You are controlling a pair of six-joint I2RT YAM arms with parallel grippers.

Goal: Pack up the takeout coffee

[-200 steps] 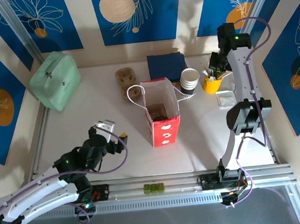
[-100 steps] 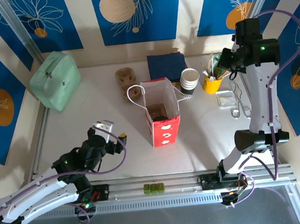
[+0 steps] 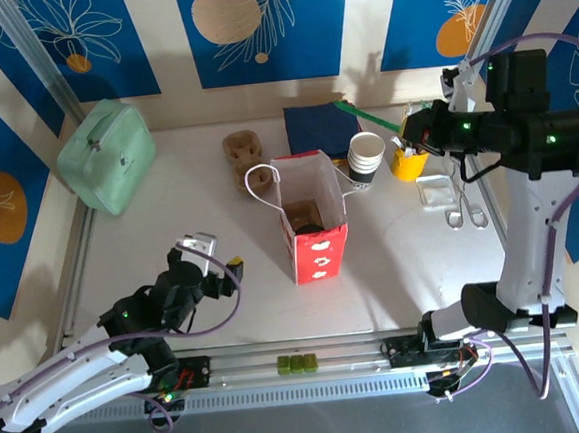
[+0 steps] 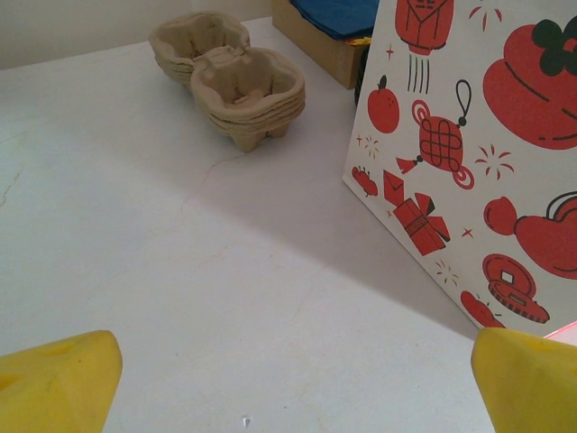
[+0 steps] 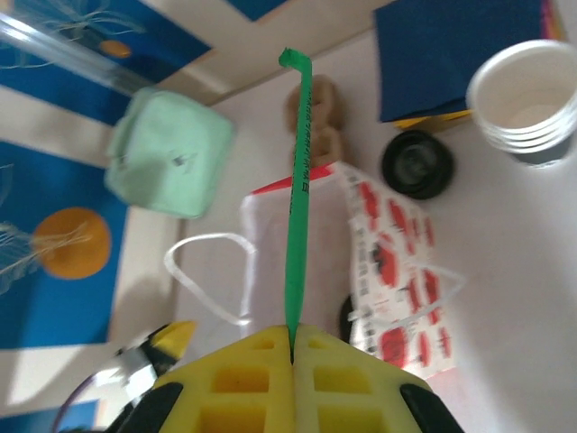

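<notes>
Takeout coffee (image 3: 306, 215): taken to be the dark round lid seen down inside the red-and-white bag (image 3: 317, 246), which stands mid-bench. The cup wall is hidden by the bag sides, so its colour cannot be confirmed.

Right claw (image 5: 293, 338): pressed together on a thin green stick (image 5: 297, 180), raised above the bench (image 4: 180, 271) off to the bag's right, near the yellow pot (image 3: 409, 161).

Left claw (image 4: 288, 388): fingers spread wide, nothing between them, held well above the bench to the left of the bag.

Handling, as judged: a light paper cup, with a soft wall that is easily crushed. The plastic lid is smooth and could pop off, and the contents could spill if the cup is tipped. It is best taken round the wall just under the lid rim, clamped gently and kept upright.

Writing: dark print runs along the stick but is too small to be read. The bag is printed with red lanterns, gift boxes and fruit, and no legible words are noted.
</notes>
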